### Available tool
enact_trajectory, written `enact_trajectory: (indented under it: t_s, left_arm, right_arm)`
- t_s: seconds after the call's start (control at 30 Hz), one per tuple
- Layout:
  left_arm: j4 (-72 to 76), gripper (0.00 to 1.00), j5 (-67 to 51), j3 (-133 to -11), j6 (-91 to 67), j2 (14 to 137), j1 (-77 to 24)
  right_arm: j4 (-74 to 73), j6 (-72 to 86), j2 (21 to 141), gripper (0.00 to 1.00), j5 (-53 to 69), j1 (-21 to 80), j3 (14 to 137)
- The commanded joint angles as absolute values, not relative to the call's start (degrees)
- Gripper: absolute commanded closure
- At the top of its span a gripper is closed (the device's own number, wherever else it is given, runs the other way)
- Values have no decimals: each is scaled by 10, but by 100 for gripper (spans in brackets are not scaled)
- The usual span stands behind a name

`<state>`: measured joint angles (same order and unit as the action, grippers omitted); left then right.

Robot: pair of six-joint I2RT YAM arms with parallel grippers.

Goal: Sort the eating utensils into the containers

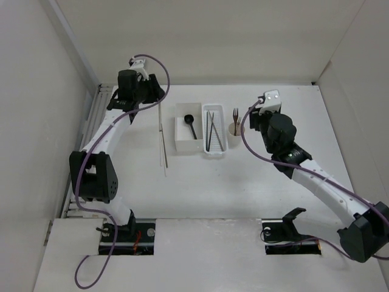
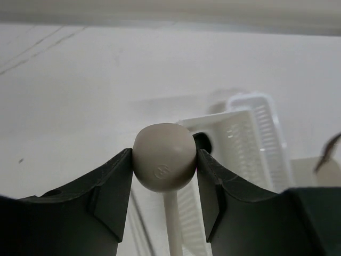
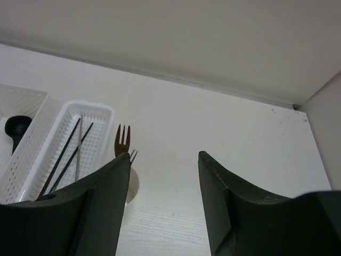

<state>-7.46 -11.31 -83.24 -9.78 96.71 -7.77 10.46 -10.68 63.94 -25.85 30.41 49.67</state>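
Eating utensils are spread over several spots on the tabletop. A beige spoon is clamped by its round bowl between the two fingers of the left end effector, both fingers touching the bowl and the pale handle running down out of the left wrist view. In the top view this end effector is placed at about 10 o'clock of the white square box. A black spoon is laid inside that box. Just beside the box, at its 3 o'clock, the perforated tray is set, and thin dark chopsticks are laid lengthwise in it. At 3 o'clock of the tray the small cream cup is stood, with a brown fork propped upright in it, tines up. The tines of a second fork are just made out beside it in the right wrist view. Pale chopsticks are left flat on the tabletop at 9 o'clock of the box, near it but apart. The right end effector is held near the cup, at its 3 o'clock, with its fingers spread wide and nothing between them.
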Motion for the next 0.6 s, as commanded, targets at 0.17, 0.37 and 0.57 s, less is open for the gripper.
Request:
enact_trajectory:
  t_s: [0.17,0.37,0.57]
  left_arm:
    - [273,100,-363,-726,-249,968,-128]
    - [337,100,-341,-728,-244,1031,-154]
    - [368,89,-312,-685,-230,1031,-159]
  right_arm:
    - [117,-90,577,41,-278,306,465]
    - [117,-90,558,41,-288,306,465]
    - [117,-90,552,41,-294,306,460]
